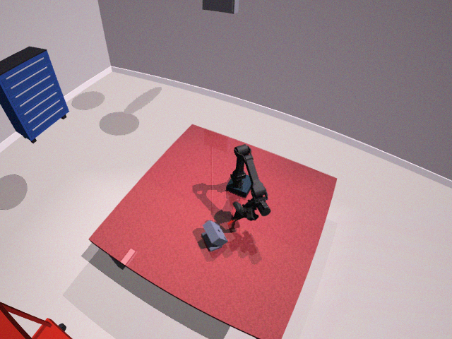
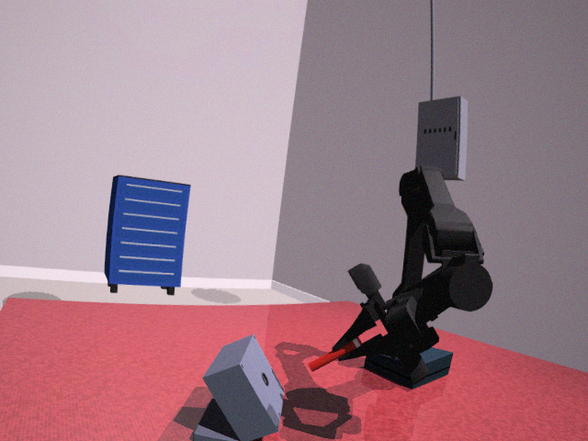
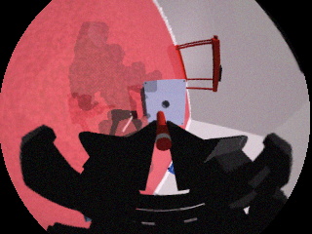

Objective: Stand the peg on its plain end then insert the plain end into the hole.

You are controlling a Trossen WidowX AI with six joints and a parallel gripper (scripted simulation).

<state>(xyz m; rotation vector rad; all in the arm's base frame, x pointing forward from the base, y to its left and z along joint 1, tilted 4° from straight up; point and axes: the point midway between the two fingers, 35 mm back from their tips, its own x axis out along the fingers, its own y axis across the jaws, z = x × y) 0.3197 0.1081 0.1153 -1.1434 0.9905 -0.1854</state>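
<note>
My gripper (image 2: 348, 343) is shut on the red peg (image 2: 328, 356), gripping it at the end with the white band. The peg is held off the table, tilted, and its plain end points down toward the sloped grey panel (image 2: 246, 387). The panel's hole (image 2: 264, 378) faces the peg with a gap between them. In the wrist view the peg (image 3: 162, 132) sticks out between my fingers, and its tip sits just below the hole (image 3: 166, 103) in the panel (image 3: 164, 105). In the overhead view the gripper (image 1: 235, 215) is just right of the panel (image 1: 215, 234).
The arm's base (image 2: 409, 364) stands on the red table behind the gripper. A blue drawer cabinet (image 2: 147, 232) stands on the floor by the far wall. A grey box (image 2: 442, 136) hangs from above. A red frame (image 3: 198, 64) shows beyond the table's edge.
</note>
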